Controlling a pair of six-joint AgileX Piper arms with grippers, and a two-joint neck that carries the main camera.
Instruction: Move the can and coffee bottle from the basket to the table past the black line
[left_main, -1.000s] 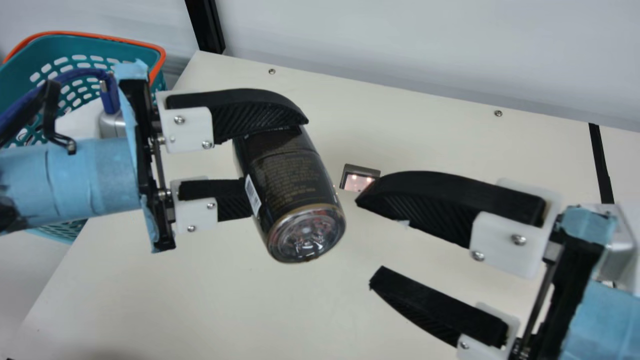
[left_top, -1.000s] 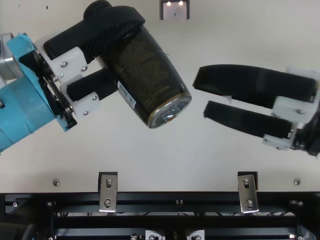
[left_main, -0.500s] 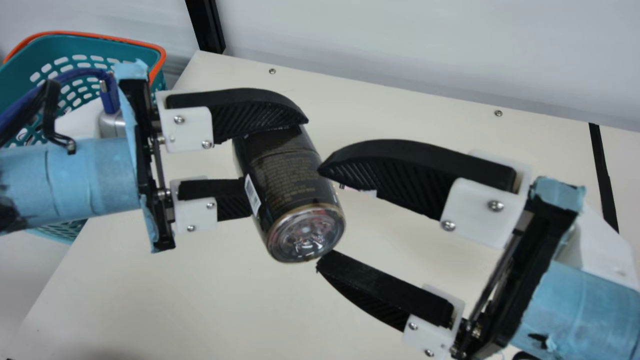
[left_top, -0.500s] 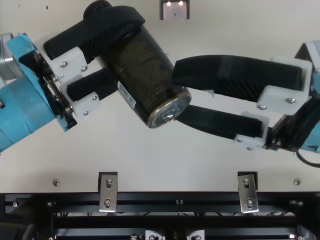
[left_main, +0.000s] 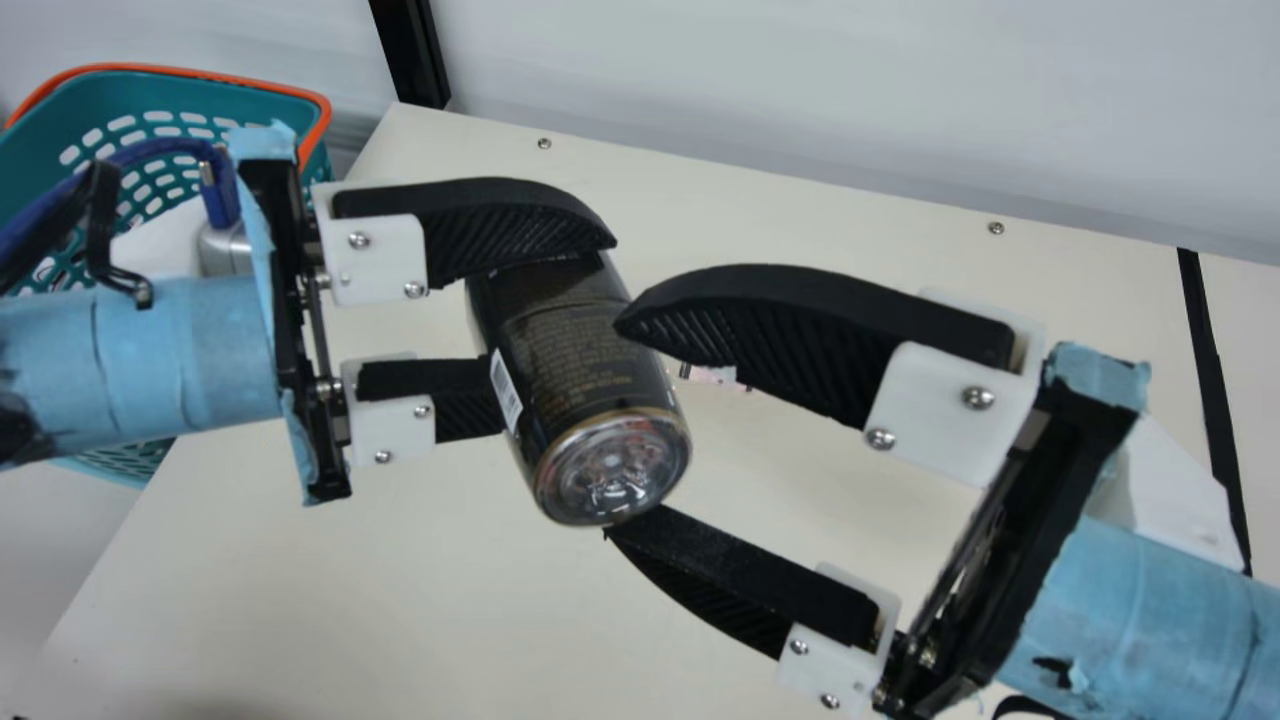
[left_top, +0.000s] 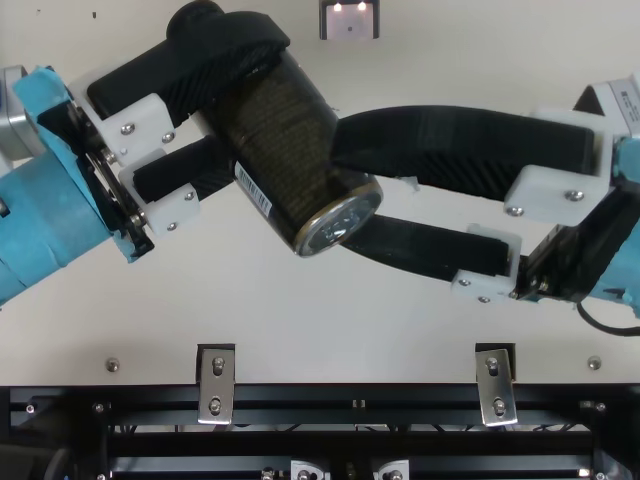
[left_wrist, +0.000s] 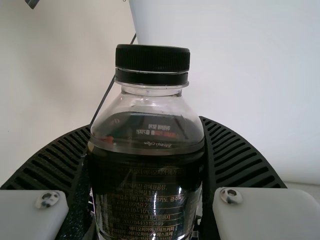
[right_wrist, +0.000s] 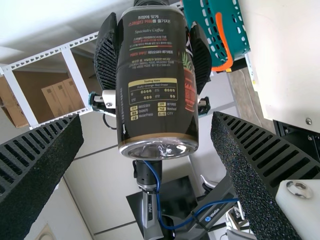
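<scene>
In the main view the dark coffee bottle (left_main: 590, 350) hangs tilted above the table (left_main: 400, 580), its clear base toward the camera, with my left gripper (left_main: 555, 335) shut on it. The left wrist view has the black-capped coffee bottle (left_wrist: 147, 175) upright between the fingers of my left gripper (left_wrist: 146, 125). My right gripper (left_main: 614, 430) stands open at the bottle's base end, one finger overlapping its side and the other by its base. In the right wrist view gaps separate the bottle (right_wrist: 157, 85) from both fingers of my right gripper (right_wrist: 146, 117).
The teal basket (left_main: 185, 95) with an orange handle stands at the far left, behind my left arm. A black line (left_main: 1210, 390) crosses the table at the right, partly behind my right arm. A small framed cutout (left_top: 349, 22) lies in the tabletop near the top view's upper edge.
My right gripper has moved left, up to the bottle's base end, its fingers now spread wider. The left gripper and the bottle have stayed still.
</scene>
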